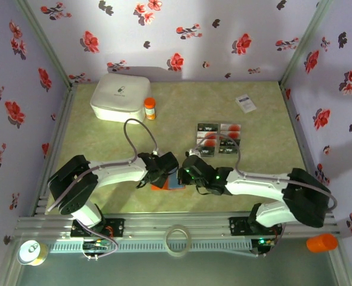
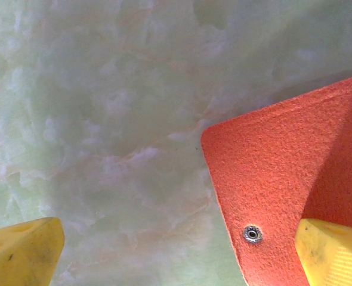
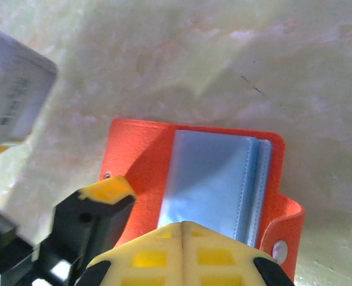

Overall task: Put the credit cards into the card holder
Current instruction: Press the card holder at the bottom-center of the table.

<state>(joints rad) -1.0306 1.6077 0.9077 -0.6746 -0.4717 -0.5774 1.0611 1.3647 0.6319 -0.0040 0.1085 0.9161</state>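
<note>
Orange card holder [image 3: 137, 155] — lying open on the green marbled table [image 1: 110, 143], grey-blue panel up. My left claw [image 2: 179, 250]: released, spread wide, one finger [image 2: 331, 256] on the orange flap. My right claw [image 3: 182, 241]: clenched, tips together at the panel's near edge. Loose credit cards [image 1: 219, 138] — grouped on the table nearby.

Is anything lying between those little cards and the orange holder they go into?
Nothing lies on the table between the credit cards and the card holder. But the right gripper, jaws together, hangs over the holder's open blue pocket, and one jaw of the left gripper rests on its orange flap.
</note>
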